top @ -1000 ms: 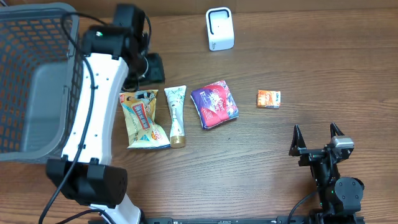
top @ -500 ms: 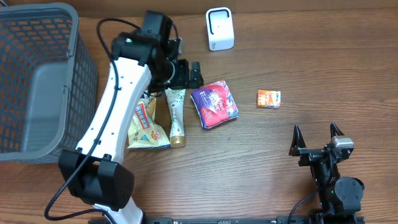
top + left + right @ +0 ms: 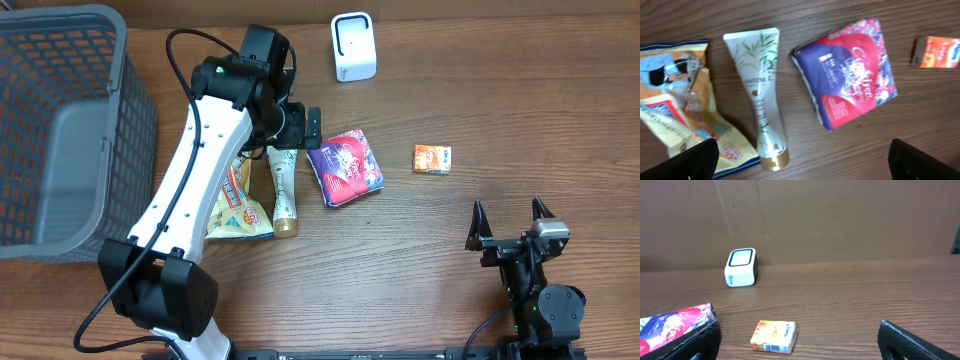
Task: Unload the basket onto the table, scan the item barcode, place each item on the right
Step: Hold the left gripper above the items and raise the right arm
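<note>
The step in hand looks like choosing and reaching for an item: nothing is gripped yet. The left fingers (image 3: 690,162) stand spread wide and empty, hovering above the table (image 3: 560,100) and looking straight down. Between them lie the cream tube (image 3: 762,95), cap end nearest the left-hand finger, and the purple packet (image 3: 850,70), which sits closer to the other finger. The yellow snack bag (image 3: 685,110) lies just outside the span, beyond the tube; the small orange box (image 3: 937,51) is well out past the packet.

Which of these is meant to be scanned I cannot tell (tube and packet are framed about equally).

The right fingers (image 3: 685,345) are spread too and hold nothing, parked well above the table with the orange box ahead of them and the white scanner (image 3: 353,47) farther beyond.

Next, the left fingers would need to centre over one item, descend, close across its narrow width, then carry it to the scanner with the barcode facing the window. The grey basket (image 3: 140,110) stands beside the left arm.
</note>
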`<action>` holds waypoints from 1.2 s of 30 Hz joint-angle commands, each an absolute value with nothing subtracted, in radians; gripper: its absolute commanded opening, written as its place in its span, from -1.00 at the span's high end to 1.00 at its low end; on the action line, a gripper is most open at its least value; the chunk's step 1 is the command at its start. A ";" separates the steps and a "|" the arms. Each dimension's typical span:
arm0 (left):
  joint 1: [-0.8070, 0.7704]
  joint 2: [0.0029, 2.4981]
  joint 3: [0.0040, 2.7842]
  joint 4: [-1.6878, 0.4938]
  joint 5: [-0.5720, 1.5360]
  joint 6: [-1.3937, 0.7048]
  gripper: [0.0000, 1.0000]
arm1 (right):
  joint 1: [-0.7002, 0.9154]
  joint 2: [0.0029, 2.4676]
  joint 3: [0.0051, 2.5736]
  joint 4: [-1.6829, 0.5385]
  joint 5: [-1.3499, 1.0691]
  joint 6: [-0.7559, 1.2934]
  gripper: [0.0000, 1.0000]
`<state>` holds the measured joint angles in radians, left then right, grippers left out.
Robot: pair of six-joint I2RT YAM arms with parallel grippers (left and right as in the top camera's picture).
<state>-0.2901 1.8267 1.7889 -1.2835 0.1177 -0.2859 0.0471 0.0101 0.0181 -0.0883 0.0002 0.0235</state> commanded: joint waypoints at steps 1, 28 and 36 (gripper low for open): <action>-0.289 1.820 1.784 -1.292 0.070 -0.292 -0.99 | 0.044 0.003 0.008 -0.039 -0.019 0.030 -1.00; -0.289 1.820 1.784 -1.309 0.070 -0.292 -0.99 | 0.044 0.271 0.566 -0.056 -0.456 0.145 -1.00; -0.289 1.819 1.784 -1.308 0.070 -0.292 -0.99 | 0.044 0.798 1.158 -0.672 -0.675 -0.007 -1.00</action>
